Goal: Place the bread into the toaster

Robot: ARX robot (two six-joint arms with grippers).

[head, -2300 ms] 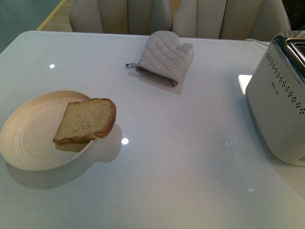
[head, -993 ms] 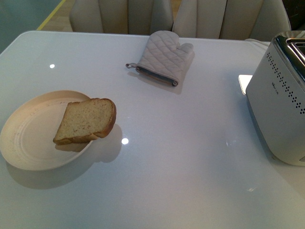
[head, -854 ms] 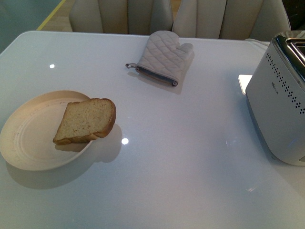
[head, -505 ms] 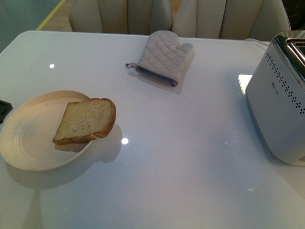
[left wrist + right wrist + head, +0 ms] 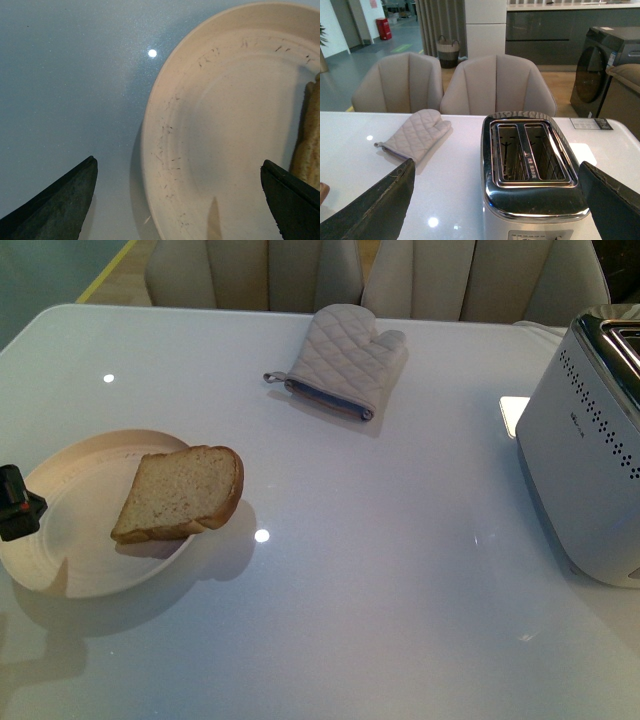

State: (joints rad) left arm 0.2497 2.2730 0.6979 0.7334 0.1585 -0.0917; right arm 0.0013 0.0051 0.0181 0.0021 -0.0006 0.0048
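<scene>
The bread is a tan speckled slice with brown crust, leaning on the right rim of the round cream plate at the table's left. My left gripper shows at the plate's left rim; in the left wrist view it is open over the plate, with the bread's edge beside one finger. The white toaster stands at the right edge. In the right wrist view my right gripper is open above the toaster's chrome slotted top, whose slots are empty.
A quilted grey oven mitt lies at the table's far middle; it also shows in the right wrist view. Two beige chairs stand behind the table. A small white card lies beside the toaster.
My left gripper has come into the front view from the left edge and now sits over the plate's left rim. The bread, plate, mitt and toaster have not moved.
</scene>
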